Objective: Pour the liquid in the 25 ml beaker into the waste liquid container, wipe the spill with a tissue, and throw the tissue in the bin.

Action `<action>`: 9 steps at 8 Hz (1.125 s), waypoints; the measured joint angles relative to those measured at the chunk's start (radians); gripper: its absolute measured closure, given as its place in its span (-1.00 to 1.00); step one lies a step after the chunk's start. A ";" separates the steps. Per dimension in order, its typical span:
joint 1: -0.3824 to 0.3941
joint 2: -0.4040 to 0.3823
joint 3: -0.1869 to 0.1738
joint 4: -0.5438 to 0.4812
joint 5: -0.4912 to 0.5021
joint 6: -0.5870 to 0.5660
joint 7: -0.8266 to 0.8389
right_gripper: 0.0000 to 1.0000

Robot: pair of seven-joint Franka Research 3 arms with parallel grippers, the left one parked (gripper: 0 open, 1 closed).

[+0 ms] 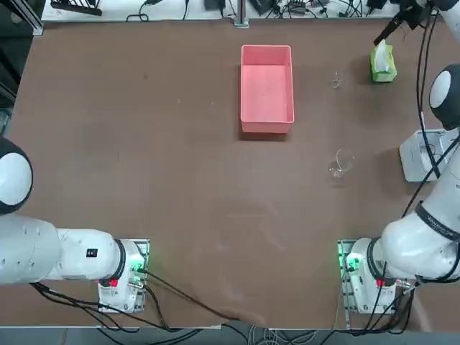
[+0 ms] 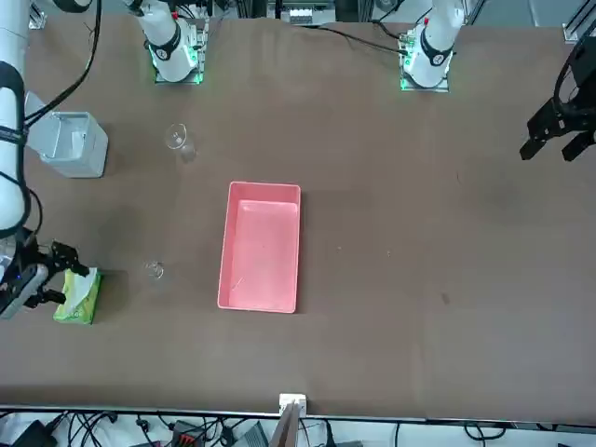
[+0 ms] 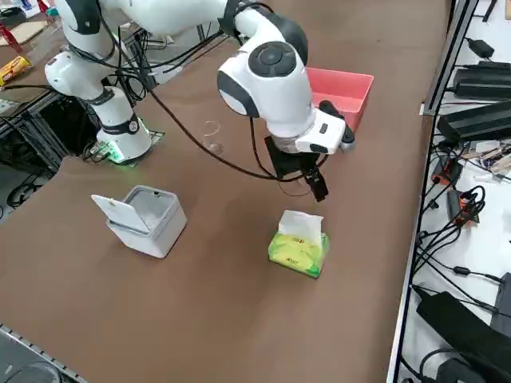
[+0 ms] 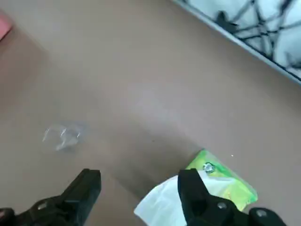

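Closest to the wrist camera, the right claw [image 4: 136,188] is seen released, its two dark fingers spread and nothing held between them. Just beneath and beside it, the yellow-green tissue pack [image 3: 299,248] stands on the table [image 1: 144,144], with a white tissue [image 3: 303,223] sticking out of its top. A little beyond the claw, toward the pink tray [image 1: 267,88], the 25 ml beaker [image 1: 337,80] is set upright on the table; whether liquid is left in it cannot be told. Farther from the claw, toward the robot's base, the larger clear beaker [image 1: 340,164] is found, and the white lidded bin [image 3: 144,217] stands open. The tissue-fetching step is judged to be in hand. For the next move, the claw needs to be lowered over the protruding sheet and closed on it before it is drawn upward.
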 joint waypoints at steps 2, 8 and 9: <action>0.023 0.025 -0.006 0.000 -0.039 0.094 0.192 -1.00; 0.092 0.122 -0.096 0.016 -0.113 0.150 0.646 -1.00; 0.095 0.131 -0.101 0.019 -0.113 0.150 0.653 -1.00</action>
